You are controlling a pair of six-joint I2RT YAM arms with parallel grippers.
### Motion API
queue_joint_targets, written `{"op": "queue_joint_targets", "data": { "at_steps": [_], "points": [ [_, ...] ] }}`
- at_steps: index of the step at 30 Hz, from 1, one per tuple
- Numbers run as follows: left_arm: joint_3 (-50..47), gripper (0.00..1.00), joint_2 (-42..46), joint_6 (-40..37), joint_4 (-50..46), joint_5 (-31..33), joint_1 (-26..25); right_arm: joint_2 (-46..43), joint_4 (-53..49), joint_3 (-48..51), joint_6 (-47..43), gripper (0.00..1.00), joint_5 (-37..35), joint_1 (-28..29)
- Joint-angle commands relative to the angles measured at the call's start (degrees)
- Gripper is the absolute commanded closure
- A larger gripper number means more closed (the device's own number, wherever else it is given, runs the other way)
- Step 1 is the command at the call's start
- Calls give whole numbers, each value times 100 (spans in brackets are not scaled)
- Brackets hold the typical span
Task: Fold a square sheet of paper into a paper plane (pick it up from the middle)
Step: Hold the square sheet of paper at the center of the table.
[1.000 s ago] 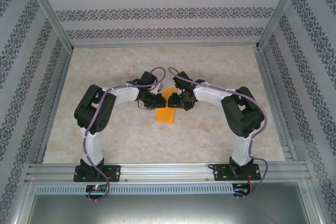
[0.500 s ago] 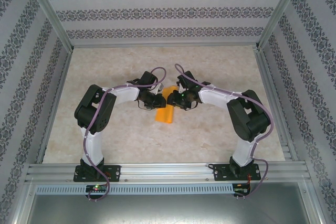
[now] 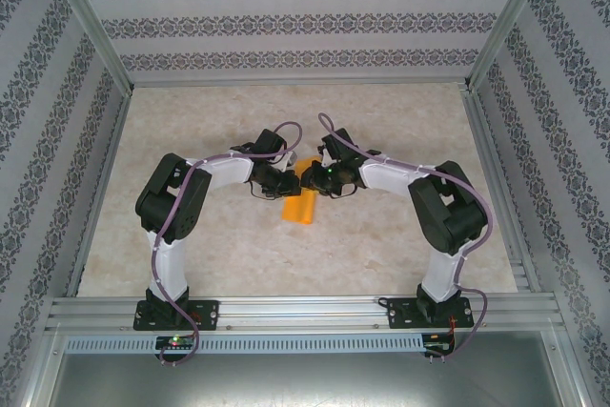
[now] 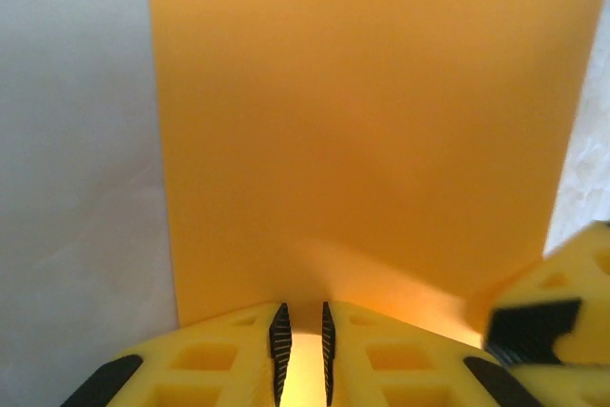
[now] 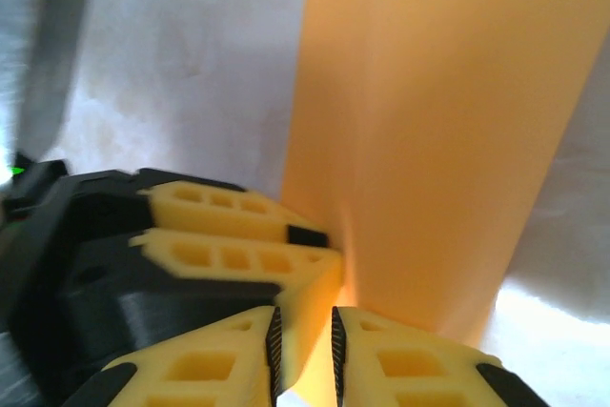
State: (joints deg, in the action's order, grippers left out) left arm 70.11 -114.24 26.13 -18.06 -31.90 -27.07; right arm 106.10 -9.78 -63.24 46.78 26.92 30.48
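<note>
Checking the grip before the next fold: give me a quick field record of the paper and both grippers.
paper: orange-yellow sheet, plain, narrow rectangular outline
left gripper: nearly shut at the sheet's middle
right gripper: nearly shut, close beside the left
surface: marbled tabletop

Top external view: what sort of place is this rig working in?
Probably a purpose-built robot test cell, not a home: an aluminium frame boxes in a marble-look table, with patterned wallpaper panels as walls on three sides.
</note>
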Motion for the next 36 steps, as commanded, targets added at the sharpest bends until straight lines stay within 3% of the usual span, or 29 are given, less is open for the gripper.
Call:
{"op": "queue_joint_targets", "data": {
  "at_steps": [1, 12, 25, 36],
  "points": [
    [-148, 77, -398, -169, -408, 610, -75, 119, -4, 35, -35, 76, -37, -110],
    [-138, 77, -466, -220, -479, 642, -72, 376, 81, 273, -245, 76, -160, -244],
    [-120, 77, -538, -248, -525, 632, -79, 80, 199, 415, -94, 77, 23, -103],
    [-103, 77, -574, -350, -672, 724, -79, 13, -793, 623, -740, 81, -968, -209]
  ]
}}
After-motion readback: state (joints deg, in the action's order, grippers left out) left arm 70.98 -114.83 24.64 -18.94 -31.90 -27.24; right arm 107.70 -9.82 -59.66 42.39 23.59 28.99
